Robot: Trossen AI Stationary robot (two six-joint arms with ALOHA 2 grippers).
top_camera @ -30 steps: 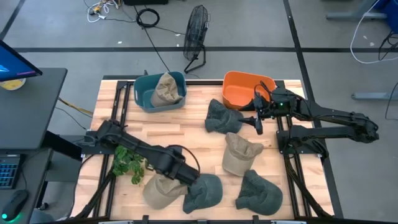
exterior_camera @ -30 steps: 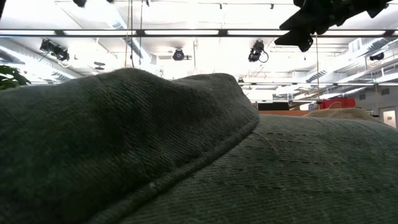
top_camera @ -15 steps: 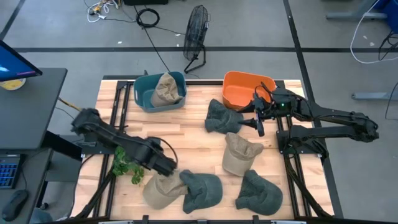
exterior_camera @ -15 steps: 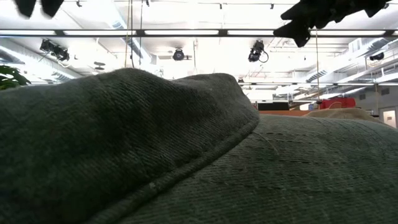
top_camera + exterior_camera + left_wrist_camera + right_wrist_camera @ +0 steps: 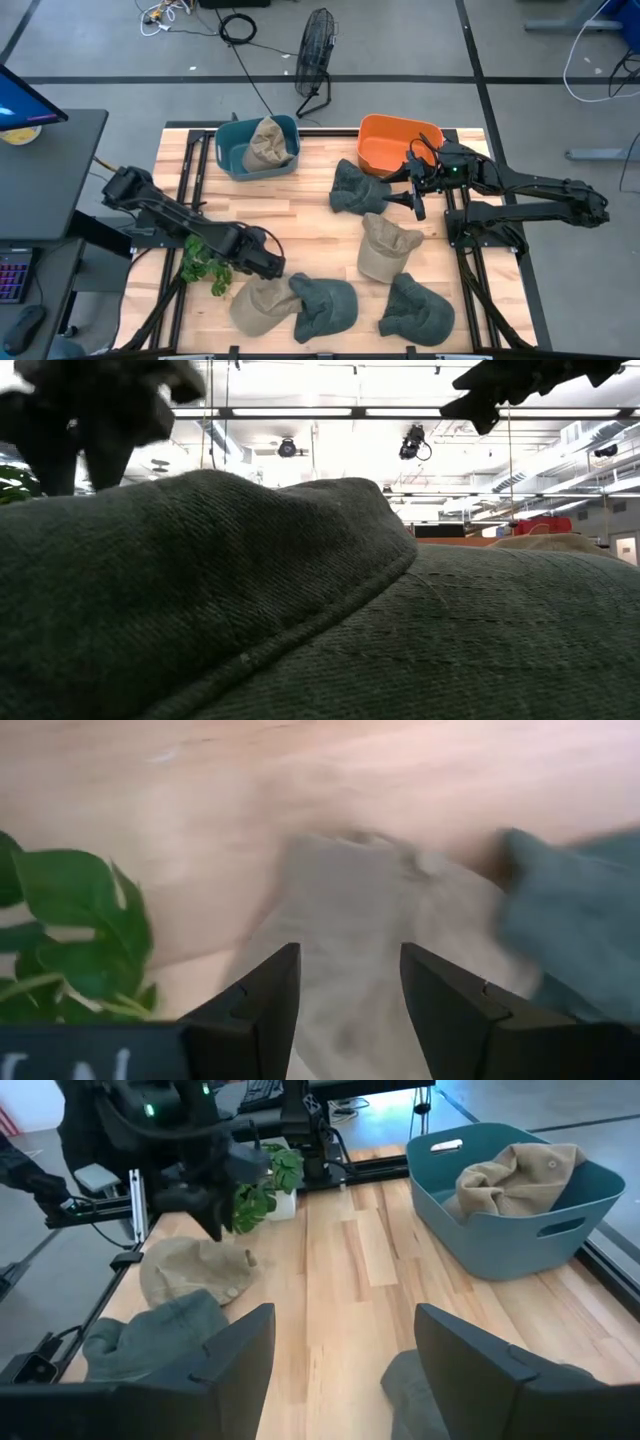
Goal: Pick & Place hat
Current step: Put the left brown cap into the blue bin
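Observation:
Several hats lie on the wooden table: a tan hat (image 5: 260,305) at the near left, a dark green hat (image 5: 326,304) beside it, another green hat (image 5: 415,310), a tan hat (image 5: 385,246) mid-table and a green hat (image 5: 357,187) near the orange bin (image 5: 398,142). A further tan hat (image 5: 268,143) lies in the teal bin (image 5: 258,150). My left gripper (image 5: 268,265) is open just above the far edge of the near-left tan hat (image 5: 365,910), touching nothing. My right gripper (image 5: 416,200) is open and raised beside the orange bin.
A leafy plant (image 5: 205,262) stands left of my left gripper, close to its fingers (image 5: 70,920). A green hat (image 5: 300,610) fills the low view. The middle of the table between the bins and the hats is bare wood (image 5: 290,205).
My left gripper has moved from above the near green hat toward the table's left, to the far edge of the near-left tan hat, and has come down into the low view. The arm's elbow has swung left. The hats have stayed where they were.

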